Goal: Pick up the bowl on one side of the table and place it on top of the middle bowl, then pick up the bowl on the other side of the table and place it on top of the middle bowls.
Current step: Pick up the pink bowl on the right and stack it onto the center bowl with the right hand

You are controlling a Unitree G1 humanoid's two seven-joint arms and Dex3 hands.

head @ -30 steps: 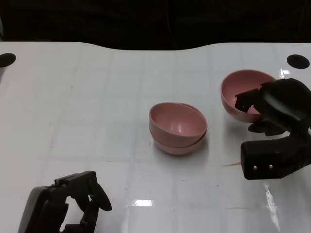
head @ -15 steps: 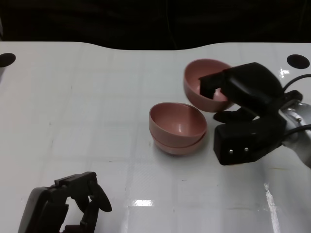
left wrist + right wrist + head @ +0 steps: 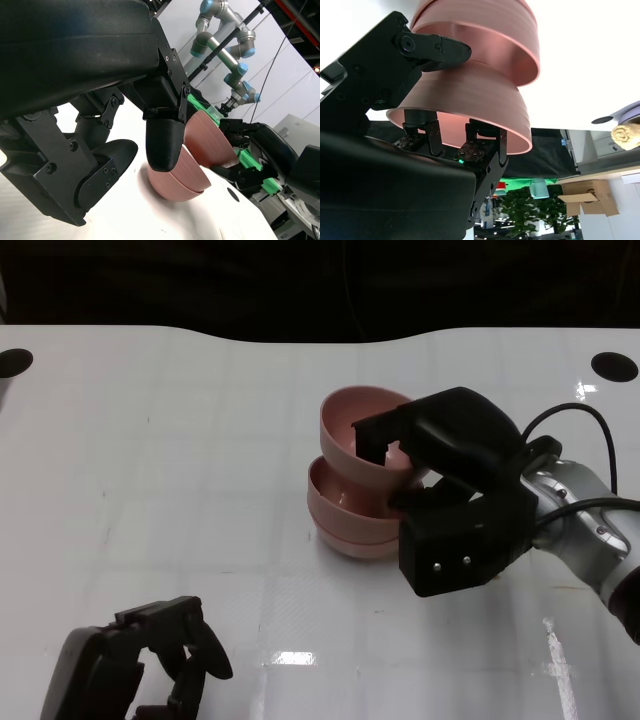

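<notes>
Right hand (image 3: 440,475) grips the tilted pink plastic bowl (image 3: 355,435) over the stacked pink middle bowls (image 3: 350,525), hiding their right side. Left hand (image 3: 140,665), cut off at the white table's (image 3: 200,420) near edge, has fingers curled on nothing.

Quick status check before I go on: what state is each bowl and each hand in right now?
Held bowl: gripped at its rim by the right hand, tilted, above the middle stack, not yet released.
Middle stack: two bowls nested, upright on the table.
Right hand: grips the held bowl.
Left hand: near the table's front edge, fingers curled in, holds nothing.
</notes>
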